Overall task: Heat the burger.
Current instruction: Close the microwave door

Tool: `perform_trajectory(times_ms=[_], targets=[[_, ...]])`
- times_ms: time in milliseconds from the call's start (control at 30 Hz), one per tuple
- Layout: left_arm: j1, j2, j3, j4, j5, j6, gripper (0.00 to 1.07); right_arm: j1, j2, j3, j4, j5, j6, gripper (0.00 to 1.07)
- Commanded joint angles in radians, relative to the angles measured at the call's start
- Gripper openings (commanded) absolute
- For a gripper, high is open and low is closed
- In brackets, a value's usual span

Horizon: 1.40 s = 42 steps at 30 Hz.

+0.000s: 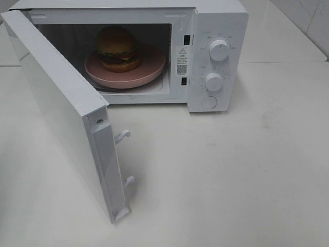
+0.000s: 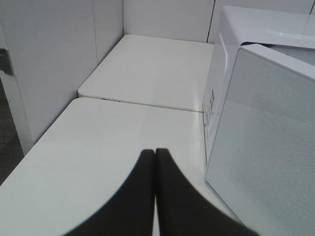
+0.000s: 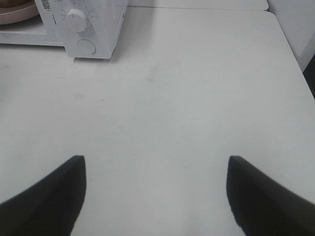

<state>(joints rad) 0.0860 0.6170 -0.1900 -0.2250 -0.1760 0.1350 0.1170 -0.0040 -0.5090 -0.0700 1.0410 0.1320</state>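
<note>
The round burger, with its glossy golden-brown bun, green lettuce frill and dark patty, sits on a round pink plate inside the white box-shaped microwave. It is well apart from both sets of jaws. Loading looks done, so the step in hand is judged to be closing the white hinged door, which stands swung wide.

The left gripper has its dark jaws pressed fully together and holds nothing. The door's perforated outer face lies near them, ahead and off to one side; whether the tips touch it cannot be told from this angle. The right gripper stands with jaws spread wide and empty above the bare white table, with the control panel's white round knob well ahead of them.

The next move likely calls for the closed left jaws to push against the door's outer face and swing it until the latch hooks catch. After that, the timer knob needs turning.
</note>
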Motion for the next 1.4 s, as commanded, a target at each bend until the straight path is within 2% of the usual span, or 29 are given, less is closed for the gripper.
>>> perform_trajectory(times_ms=[33, 167, 233, 267, 300, 333, 367, 400, 433, 467, 500, 533, 600, 633, 700, 867, 1133, 1333, 1367, 1400], targets=[[0.002, 0.042, 0.004, 0.014, -0.068, -0.008, 0.00, -0.007, -0.025, 0.002, 0.002, -0.004, -0.008, 0.76], [0.002, 0.089, 0.004, 0.049, -0.106, -0.011, 0.00, -0.007, -0.025, 0.002, 0.002, -0.004, -0.008, 0.76], [0.000, 0.136, 0.006, 0.099, -0.155, -0.051, 0.00, -0.007, -0.025, 0.002, 0.002, -0.004, -0.008, 0.76], [0.000, 0.136, 0.006, 0.099, -0.155, -0.051, 0.00, -0.007, -0.025, 0.002, 0.002, -0.004, -0.008, 0.76], [-0.007, 0.171, 0.006, 0.160, -0.196, -0.102, 0.00, -0.007, -0.025, 0.002, 0.002, -0.004, -0.008, 0.76], [-0.007, 0.171, 0.006, 0.160, -0.196, -0.102, 0.00, -0.007, -0.025, 0.002, 0.002, -0.004, -0.008, 0.76], [-0.007, 0.204, 0.006, 0.233, -0.237, -0.156, 0.00, -0.007, -0.025, 0.002, 0.002, -0.004, -0.008, 0.76], [-0.007, 0.222, 0.006, 0.269, -0.254, -0.180, 0.00, -0.007, -0.025, 0.002, 0.002, -0.004, -0.008, 0.76], [-0.007, 0.222, 0.006, 0.269, -0.254, -0.180, 0.00, -0.007, -0.025, 0.002, 0.002, -0.004, -0.008, 0.76], [-0.007, 0.258, 0.006, 0.361, -0.302, -0.233, 0.00, -0.007, -0.025, 0.002, 0.002, -0.004, -0.008, 0.76], [-0.007, 0.279, 0.006, 0.403, -0.326, -0.261, 0.00, -0.007, -0.025, 0.002, 0.002, -0.004, -0.008, 0.76], [-0.007, 0.279, 0.006, 0.403, -0.326, -0.261, 0.00, -0.007, -0.025, 0.002, 0.002, -0.004, -0.008, 0.76], [-0.007, 0.357, 0.006, 0.514, -0.408, -0.376, 0.00, -0.007, -0.025, 0.002, 0.002, -0.004, -0.008, 0.76], [-0.007, 0.357, 0.006, 0.514, -0.408, -0.376, 0.00, -0.007, -0.025, 0.002, 0.002, -0.004, -0.008, 0.76], [-0.007, 0.397, 0.006, 0.554, -0.458, -0.420, 0.00, -0.007, -0.025, 0.002, 0.002, -0.004, -0.008, 0.76], [-0.007, 0.513, 0.006, 0.617, -0.598, -0.431, 0.00, -0.007, -0.025, 0.002, 0.002, -0.004, -0.008, 0.76], [-0.007, 0.695, -0.002, 0.629, -0.801, -0.423, 0.00, -0.007, -0.025, 0.002, 0.002, -0.004, -0.008, 0.76], [-0.016, 0.755, -0.020, 0.628, -0.820, -0.422, 0.00, -0.007, -0.025, 0.002, 0.002, -0.004, -0.008, 0.76], [-0.031, 0.764, -0.022, 0.612, -0.819, -0.409, 0.00, -0.007, -0.025, 0.002, 0.002, -0.004, -0.008, 0.76], [-0.083, 0.783, -0.029, 0.590, -0.814, -0.363, 0.00, -0.007, -0.025, 0.002, 0.002, -0.004, -0.008, 0.76]])
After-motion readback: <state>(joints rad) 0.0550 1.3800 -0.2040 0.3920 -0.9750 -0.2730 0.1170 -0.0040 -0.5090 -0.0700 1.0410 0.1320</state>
